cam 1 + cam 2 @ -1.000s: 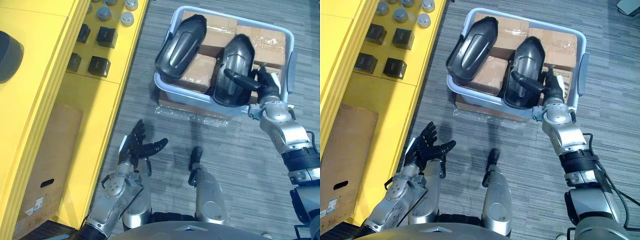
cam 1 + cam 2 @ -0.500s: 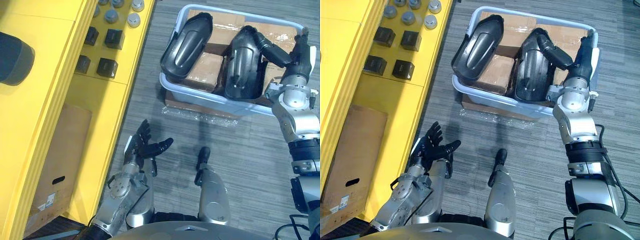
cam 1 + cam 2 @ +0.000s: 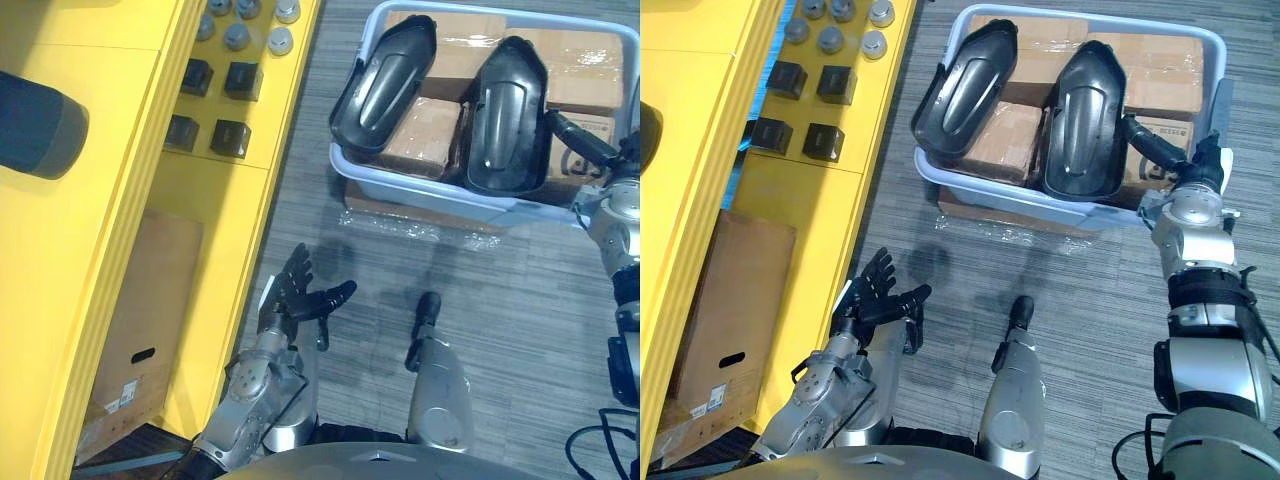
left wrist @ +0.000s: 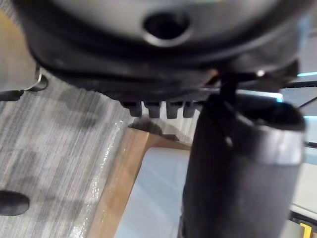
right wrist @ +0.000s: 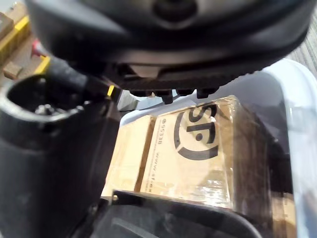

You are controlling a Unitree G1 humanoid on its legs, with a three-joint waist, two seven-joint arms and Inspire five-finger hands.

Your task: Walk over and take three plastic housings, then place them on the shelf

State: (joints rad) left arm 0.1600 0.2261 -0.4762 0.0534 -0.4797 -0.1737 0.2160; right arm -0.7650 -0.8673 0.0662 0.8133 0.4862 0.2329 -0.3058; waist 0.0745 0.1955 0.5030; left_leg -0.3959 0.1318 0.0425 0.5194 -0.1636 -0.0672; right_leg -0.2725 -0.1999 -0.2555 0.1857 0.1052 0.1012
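One housing shelved, none in hand, as far as you can see. Shelf (image 3: 120, 200) runs beside your left hand (image 3: 872, 308), which is open and empty over the floor (image 3: 1090, 300). Bin (image 3: 985, 188) sits ahead of your right hand (image 3: 1198, 172). Left housing (image 3: 965, 85) and right housing (image 3: 1085, 120) lie in it on boxes (image 3: 1160, 70). Right hand is open and empty, one finger reaching just beside the right housing. Two more picks and placements look outstanding.

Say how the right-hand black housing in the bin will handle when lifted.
The right-hand housing looks like a thin moulded shell: probably stiff and light. Its glossy, rounded surface may slip. Propped on cardboard boxes with its lower end at the bin rim, it could rock if nudged.
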